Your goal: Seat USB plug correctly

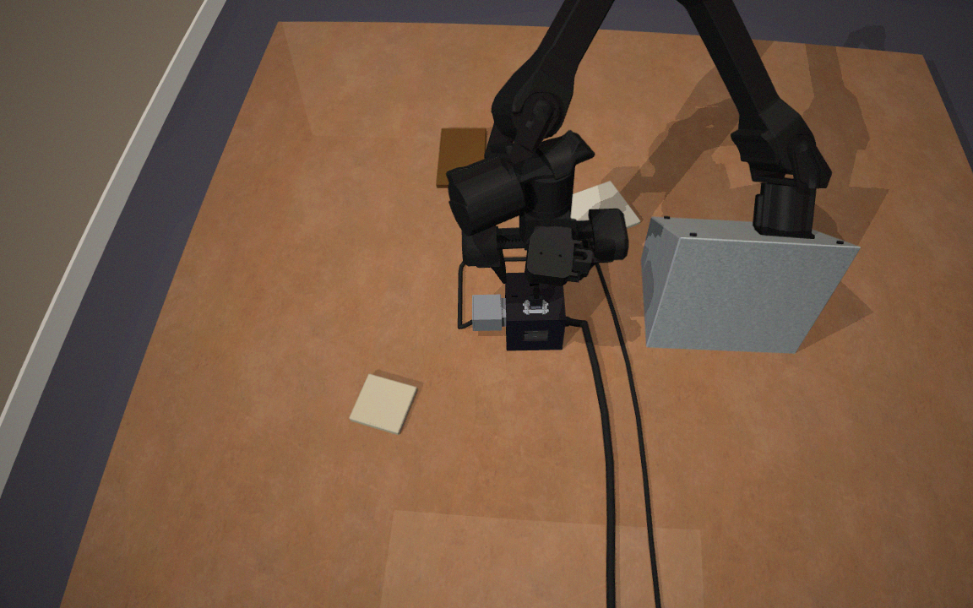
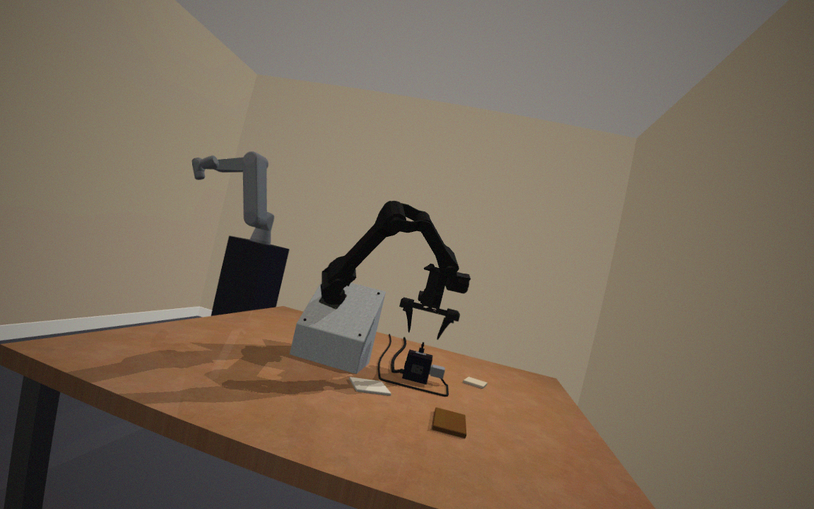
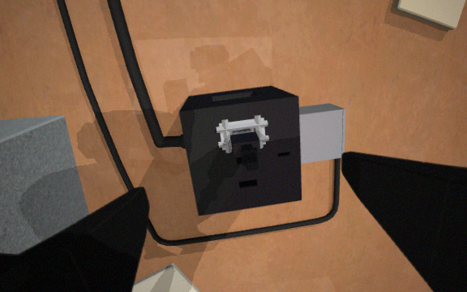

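The black power cube (image 1: 514, 334) (image 2: 418, 368) (image 3: 276, 178) stands on the table. The dark USB plug (image 2: 421, 348) (image 3: 245, 139) stands upright in the pale-framed socket (image 1: 535, 307) (image 3: 242, 124) on its top. In the wrist view a thin strip of bluish metal shows at the plug's base, behind its dark body; which way round it is I cannot tell. My gripper (image 2: 425, 334) (image 3: 246, 179) is open and empty, pointing down above the cube, its fingertips higher than the plug and one to either side. In the top view my arm hangs over the cube's back edge.
A grey block (image 1: 486, 312) (image 2: 437, 371) (image 3: 322, 134) is plugged into the cube's side. A thick cable (image 1: 608, 453) (image 3: 130, 61) and a thin cable (image 1: 643, 453) (image 3: 81, 73) run nearby. Around lie a brown slab (image 1: 461, 154) (image 2: 449, 422), a cream pad (image 1: 383, 404) (image 2: 475, 382) and a white pad (image 2: 369, 386).
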Available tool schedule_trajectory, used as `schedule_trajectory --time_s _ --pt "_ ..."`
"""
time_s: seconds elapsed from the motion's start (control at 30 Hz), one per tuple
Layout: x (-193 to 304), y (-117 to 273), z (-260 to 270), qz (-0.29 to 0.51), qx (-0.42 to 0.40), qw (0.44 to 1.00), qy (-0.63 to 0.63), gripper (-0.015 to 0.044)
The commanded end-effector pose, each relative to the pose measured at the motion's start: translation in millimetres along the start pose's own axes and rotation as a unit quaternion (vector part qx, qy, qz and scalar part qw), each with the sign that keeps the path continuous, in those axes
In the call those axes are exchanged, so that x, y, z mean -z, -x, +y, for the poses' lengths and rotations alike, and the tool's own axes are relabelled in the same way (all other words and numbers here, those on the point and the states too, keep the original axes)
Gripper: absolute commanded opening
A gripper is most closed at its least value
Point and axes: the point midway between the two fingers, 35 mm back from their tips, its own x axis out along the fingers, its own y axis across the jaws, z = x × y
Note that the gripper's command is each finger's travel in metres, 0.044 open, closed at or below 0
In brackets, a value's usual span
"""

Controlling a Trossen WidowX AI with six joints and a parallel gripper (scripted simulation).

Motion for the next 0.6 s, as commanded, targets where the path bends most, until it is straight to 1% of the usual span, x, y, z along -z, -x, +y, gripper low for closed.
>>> schedule_trajectory --time_s 0.0,0.57 --pt "2.4 1.0 -3.0 0.004 0.003 1.000 -0.007 0.0440" --pt "2.2 -13.7 -3.7 0.004 0.003 1.000 -0.007 0.0440"
